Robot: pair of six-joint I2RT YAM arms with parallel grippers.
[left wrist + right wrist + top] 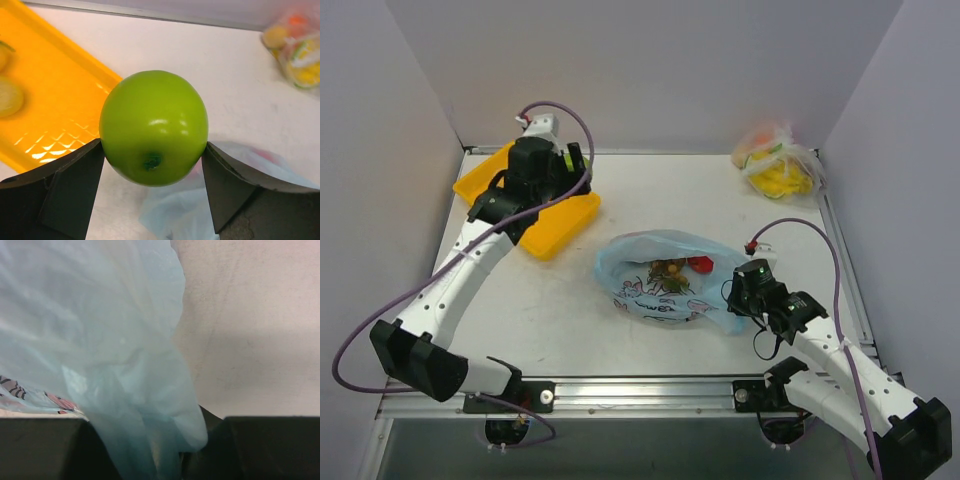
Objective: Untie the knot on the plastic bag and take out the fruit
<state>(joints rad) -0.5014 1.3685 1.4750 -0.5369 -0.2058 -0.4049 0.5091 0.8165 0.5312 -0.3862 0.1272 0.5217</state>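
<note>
My left gripper (568, 163) (153, 150) is shut on a glossy green apple (153, 127), held above the table just beside the right rim of the yellow tray (558, 225) (60, 100). The light blue plastic bag (660, 285) (100, 330) lies mid-table with its mouth open. Inside it a brown bunch of small fruit (668, 270) and a red apple (700, 264) show. My right gripper (740, 298) (160, 445) is shut on a gathered fold of the bag's right edge. The knot is not in view.
A pale yellow fruit (9, 96) lies in the tray at the back left. A clear bag with yellow-orange contents (778, 165) (295, 50) sits in the back right corner. White walls enclose the table on three sides.
</note>
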